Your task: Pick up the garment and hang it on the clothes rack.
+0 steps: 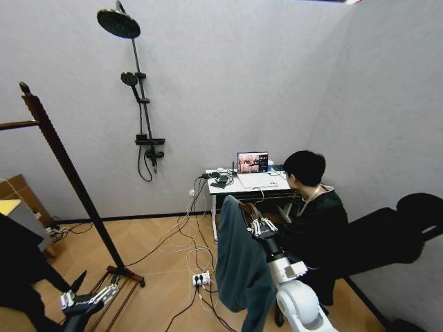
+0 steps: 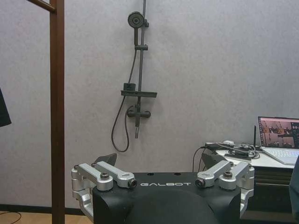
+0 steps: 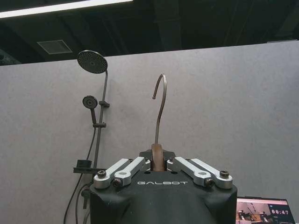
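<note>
Illumination is even and moderately bright across the grey textured wall (image 1: 228,83), with soft, faint shadows. The right wrist view shows a long white ceiling light strip (image 3: 60,7) glaring against a dark ceiling. The glowing laptop screen (image 1: 252,162) reads slightly overexposed. The head view bows straight lines toward its edges; the dark reddish-brown wooden rack post (image 1: 69,173) leans markedly. Focus is acceptable throughout.

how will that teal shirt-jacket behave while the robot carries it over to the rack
Probably floppy: the garment hangs in loose folds below the right gripper, so it may sway. Likely light. The hanger is clamped upright between the fingers, which should steady the hook.
</note>
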Available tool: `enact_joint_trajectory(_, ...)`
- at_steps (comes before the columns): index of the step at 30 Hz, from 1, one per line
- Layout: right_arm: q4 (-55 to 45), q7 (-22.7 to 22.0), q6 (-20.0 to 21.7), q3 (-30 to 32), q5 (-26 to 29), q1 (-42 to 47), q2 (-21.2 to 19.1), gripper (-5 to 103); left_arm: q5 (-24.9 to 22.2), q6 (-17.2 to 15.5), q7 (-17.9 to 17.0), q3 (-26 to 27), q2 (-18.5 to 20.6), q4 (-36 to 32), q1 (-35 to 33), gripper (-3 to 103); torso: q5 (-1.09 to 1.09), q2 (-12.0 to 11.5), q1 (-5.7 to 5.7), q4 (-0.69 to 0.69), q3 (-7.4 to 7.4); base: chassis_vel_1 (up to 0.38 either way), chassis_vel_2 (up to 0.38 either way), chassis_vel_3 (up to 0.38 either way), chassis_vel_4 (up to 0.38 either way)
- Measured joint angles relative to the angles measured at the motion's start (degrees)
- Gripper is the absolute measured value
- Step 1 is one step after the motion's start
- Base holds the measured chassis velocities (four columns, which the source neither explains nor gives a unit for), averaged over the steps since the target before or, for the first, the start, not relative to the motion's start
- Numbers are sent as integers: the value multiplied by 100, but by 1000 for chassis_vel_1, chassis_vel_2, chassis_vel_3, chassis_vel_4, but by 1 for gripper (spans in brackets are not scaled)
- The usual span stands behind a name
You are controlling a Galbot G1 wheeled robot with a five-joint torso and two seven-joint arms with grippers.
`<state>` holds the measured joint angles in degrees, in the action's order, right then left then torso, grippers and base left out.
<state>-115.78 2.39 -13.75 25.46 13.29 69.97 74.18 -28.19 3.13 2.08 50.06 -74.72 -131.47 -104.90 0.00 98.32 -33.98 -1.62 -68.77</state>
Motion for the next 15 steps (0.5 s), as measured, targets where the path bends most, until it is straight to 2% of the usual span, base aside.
enact_joint_trajectory(7, 52, -30, -74, -2, -75, 61, 58, 9, 0, 0, 0, 0, 0, 0, 0, 100, 0, -1, -3, 0, -1, -38, 40, 45, -42)
enact_joint_trajectory(15, 81, -88, -88, -9, -79, 52, 61, 9, 0, 0, 0, 0, 0, 0, 0, 100, 0, -1, 0, 0, 0, 11, 5, -16, -3)
